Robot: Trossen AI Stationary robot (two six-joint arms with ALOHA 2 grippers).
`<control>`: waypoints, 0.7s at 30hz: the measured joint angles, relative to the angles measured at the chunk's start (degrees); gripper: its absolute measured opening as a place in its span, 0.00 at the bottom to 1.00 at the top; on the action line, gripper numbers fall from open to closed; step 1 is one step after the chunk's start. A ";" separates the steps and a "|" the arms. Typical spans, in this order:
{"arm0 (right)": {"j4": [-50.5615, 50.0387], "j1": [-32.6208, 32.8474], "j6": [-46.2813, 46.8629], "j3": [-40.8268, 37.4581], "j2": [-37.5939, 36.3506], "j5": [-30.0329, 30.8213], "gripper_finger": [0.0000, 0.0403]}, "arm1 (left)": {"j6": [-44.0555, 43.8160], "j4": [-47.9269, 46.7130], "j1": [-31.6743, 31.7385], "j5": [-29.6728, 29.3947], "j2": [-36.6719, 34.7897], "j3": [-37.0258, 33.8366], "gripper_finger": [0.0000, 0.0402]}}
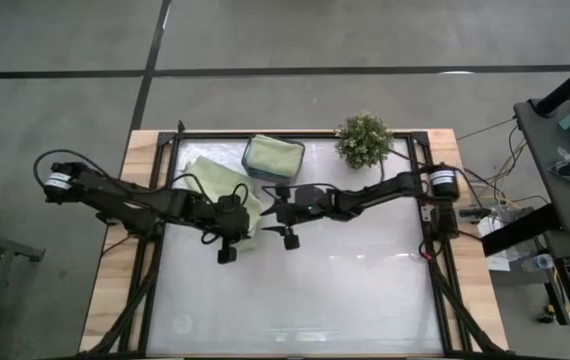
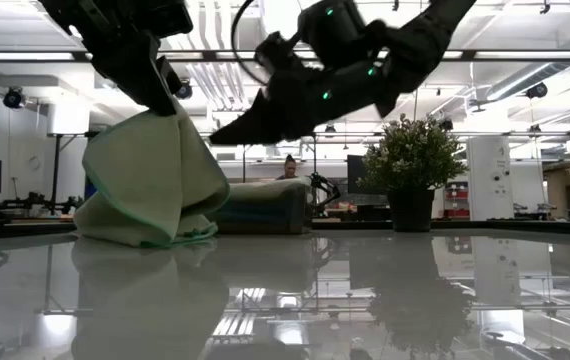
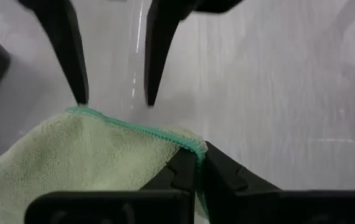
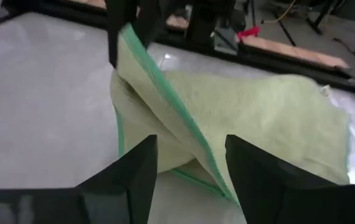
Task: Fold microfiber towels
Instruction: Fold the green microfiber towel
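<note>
Left end effector [image 3: 197, 163] pinches the raised corner of a light sage green microfiber towel [image 1: 210, 180], draping down to the counter [image 1: 345, 280]; right end effector [image 4: 190, 163], fingers parted, reaches toward its edge.

A light sage green towel [image 1: 217, 185] with a darker green stitched hem lies toward the back left of the table. One corner is lifted off the surface, so the cloth hangs down in a loose, draped fold while the rest stays spread flat behind it. From table height it [image 2: 150, 180] stands as a soft peaked heap, its bottom edge resting on the table. Just beside it, farther back, sits a second sage green towel [image 1: 273, 156], folded into a neat flat bundle.
</note>
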 joint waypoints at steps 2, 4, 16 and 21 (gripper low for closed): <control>-0.06 -0.07 0.06 1.61 2.45 -0.07 0.44 | -0.01 0.00 -0.13 0.01 0.04 -0.08 0.00; -0.05 -0.18 -0.25 3.13 5.10 0.77 0.43 | -0.01 0.70 -0.18 0.01 -0.01 -0.08 0.00; -0.80 -0.40 -5.11 8.91 10.97 6.90 0.10 | 0.24 3.27 -0.15 0.01 -0.27 0.21 0.00; -8.17 -0.39 -6.97 8.23 6.07 7.62 0.03 | 0.25 2.49 -0.16 0.04 -0.31 1.47 0.00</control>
